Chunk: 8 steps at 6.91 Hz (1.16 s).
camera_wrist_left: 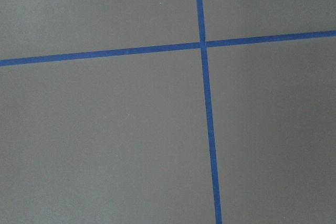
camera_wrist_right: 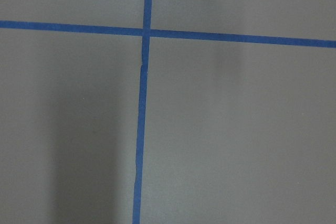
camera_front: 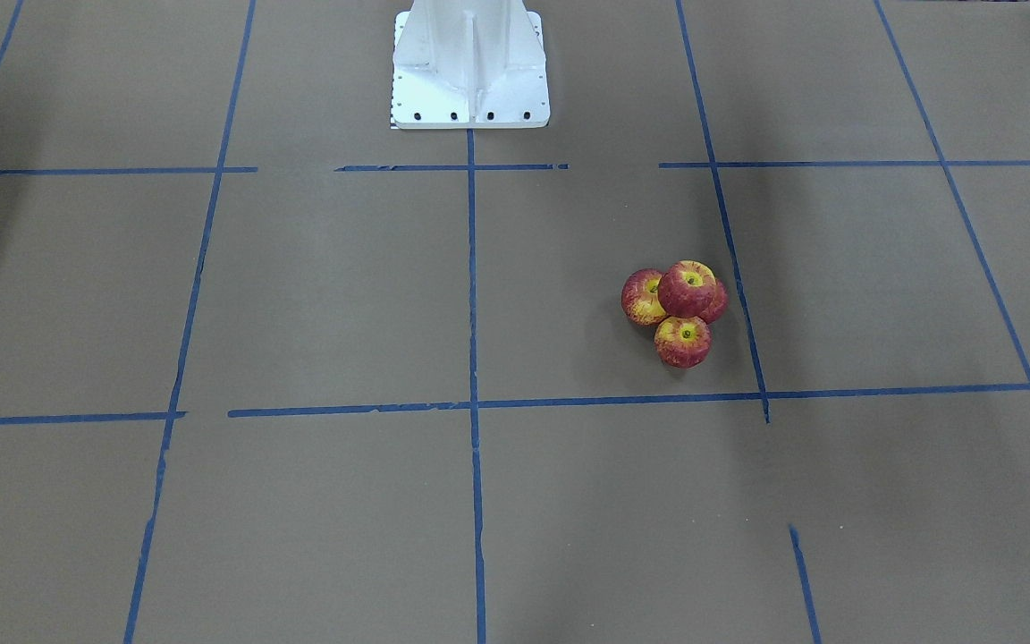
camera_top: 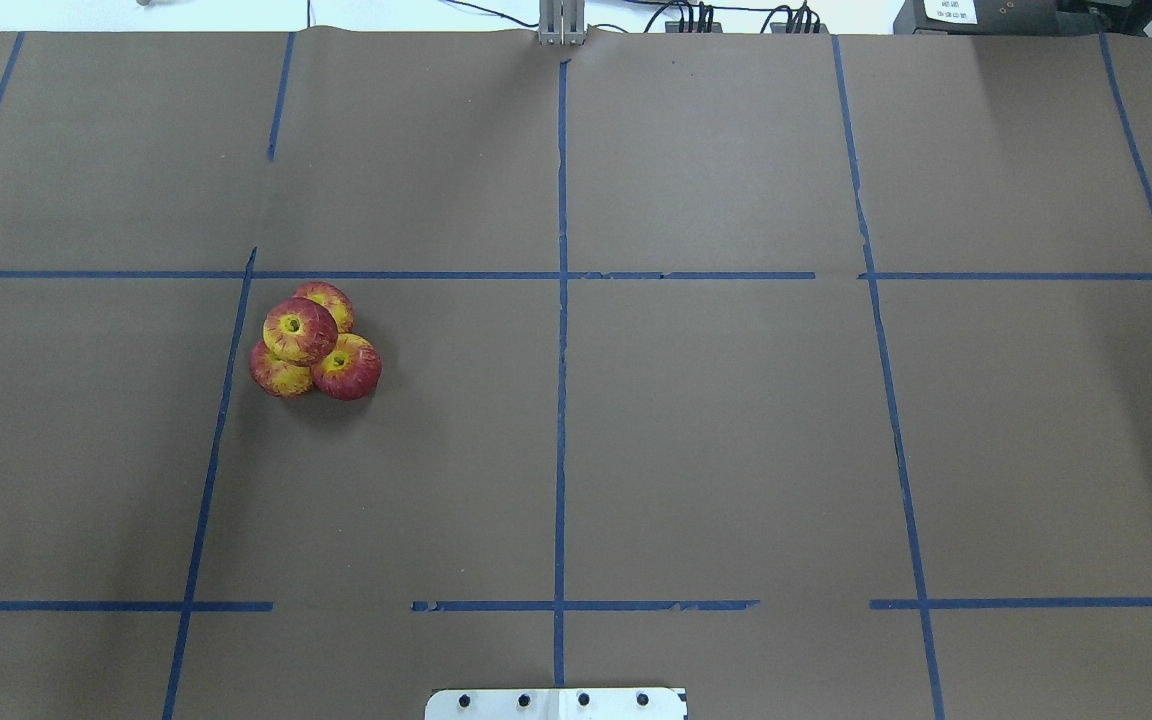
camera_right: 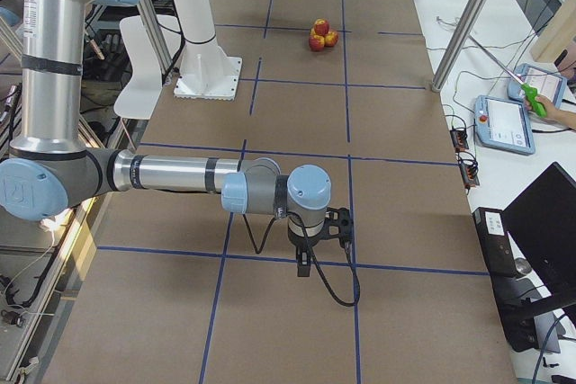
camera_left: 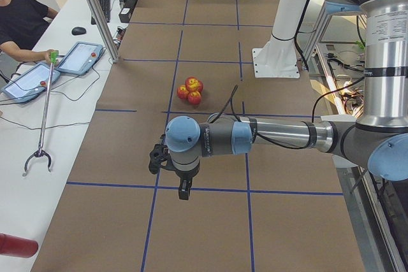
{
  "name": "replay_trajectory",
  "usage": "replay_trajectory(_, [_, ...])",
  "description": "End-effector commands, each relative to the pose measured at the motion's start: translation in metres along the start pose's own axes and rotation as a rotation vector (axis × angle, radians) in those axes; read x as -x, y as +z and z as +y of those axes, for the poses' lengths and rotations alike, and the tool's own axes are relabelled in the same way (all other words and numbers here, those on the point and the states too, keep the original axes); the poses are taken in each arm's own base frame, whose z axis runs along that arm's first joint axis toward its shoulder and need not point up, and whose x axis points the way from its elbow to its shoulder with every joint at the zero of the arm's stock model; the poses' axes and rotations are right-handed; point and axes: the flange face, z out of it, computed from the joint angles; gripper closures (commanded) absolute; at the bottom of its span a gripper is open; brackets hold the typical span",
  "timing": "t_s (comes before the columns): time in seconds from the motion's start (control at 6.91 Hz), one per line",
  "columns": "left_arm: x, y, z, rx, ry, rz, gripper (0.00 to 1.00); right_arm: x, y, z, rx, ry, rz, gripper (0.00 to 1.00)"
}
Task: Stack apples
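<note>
Fingers first: the left fingers (camera_left: 183, 192) hang high over the worktop (camera_top: 736, 450) at its near end in the left side view, and the right fingers (camera_right: 305, 265) do the same in the right side view. From those angles alone I cannot tell whether either pair is spread or pressed together. Both wrist cameras show only bare brown surface and blue tape lines (camera_wrist_left: 202, 103), so neither pair appears to hold anything. The apples (camera_front: 683, 309) sit in one tight cluster on the robot's left half of the worktop, well apart from both arms and just inside a taped corner. Three rest on the surface touching one another, and the top apple (camera_top: 299, 330) sits in the hollow between them, dimple up. One of the lower three, the darker apple (camera_front: 717, 302), is mostly hidden behind it. Judging by their look they are firm, smooth-skinned and round, so likely to roll and slip under a light pinch, and probably light enough for one arm. The safest hold would be from straight above, across the widest girth, with the dimple between the fingers. The pile looks finished and touchy: a sideways nudge to any lower apple could tip the top one off.
</note>
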Motion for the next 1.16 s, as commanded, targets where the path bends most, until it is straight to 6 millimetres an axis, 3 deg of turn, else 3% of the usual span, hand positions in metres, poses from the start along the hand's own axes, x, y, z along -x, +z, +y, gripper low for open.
replay_trajectory(0.0, [0.0, -0.001, -0.003, -0.002, 0.004, -0.001, 0.0, 0.0, 0.0, 0.0, 0.0, 0.0, 0.0, 0.0])
replay_trajectory(1.01, [0.012, 0.012, 0.001, 0.027, -0.017, -0.004, 0.0, 0.0, 0.0, 0.0, 0.001, 0.001, 0.0, 0.0])
